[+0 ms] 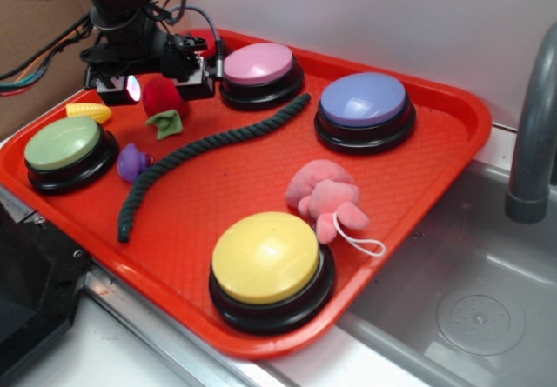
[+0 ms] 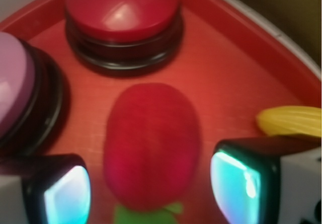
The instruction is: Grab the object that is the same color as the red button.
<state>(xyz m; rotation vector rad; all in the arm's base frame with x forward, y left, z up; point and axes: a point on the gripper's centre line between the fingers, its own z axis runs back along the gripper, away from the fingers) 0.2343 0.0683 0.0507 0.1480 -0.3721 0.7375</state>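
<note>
- Red fruit (image 2: 151,143) lies on the tray (image 1: 261,178), near the red button (image 2: 123,12), so the colour match is easy to judge.
- Gripper (image 2: 151,183) is spread wide, holding nothing; one finger (image 2: 68,196) stands on each side of the fruit (ready to close, I think).

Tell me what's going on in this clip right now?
A WidowX arm is working over an orange-red tray of dome buttons and small toys. Its gripper is lowered at the back-left corner, open, with the fingers on either side of the fuzzy red toy fruit. Nothing is gripped yet. The red button sits just beyond the fruit, a pink-topped button beside it.
</note>
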